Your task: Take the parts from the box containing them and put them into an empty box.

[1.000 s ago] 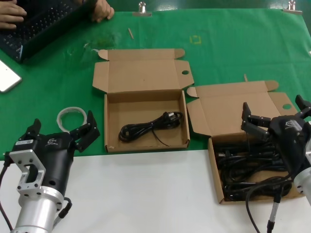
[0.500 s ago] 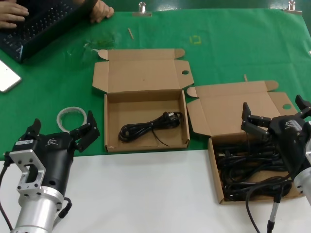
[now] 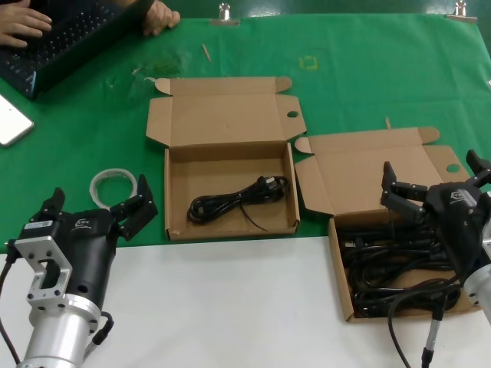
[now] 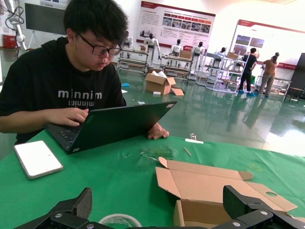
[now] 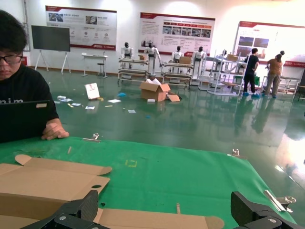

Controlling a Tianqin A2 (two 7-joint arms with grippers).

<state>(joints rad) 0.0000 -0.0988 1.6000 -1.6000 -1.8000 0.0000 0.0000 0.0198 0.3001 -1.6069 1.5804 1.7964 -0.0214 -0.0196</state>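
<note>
Green bench [image 3: 368,77] up front, white strip nearer, showroom hall behind. Right gripper [image 3: 433,180] spread wide, holding nothing, right over cords [image 3: 383,268] piled in creased box [image 3: 341,284]. Left gripper [image 3: 96,205] open, empty, beside neat box [image 3: 230,226] with one cord.

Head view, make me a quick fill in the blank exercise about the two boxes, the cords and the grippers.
1. The box with the flat lid holds ____ black power cord.
2. The right gripper hangs open above the box with the ____ lid, which is packed with cords.
3. The white plastic ring lies on the ____ cloth near the left gripper.
4. The left gripper's jaws stand ____.

Missing words: one; creased; green; open
</note>
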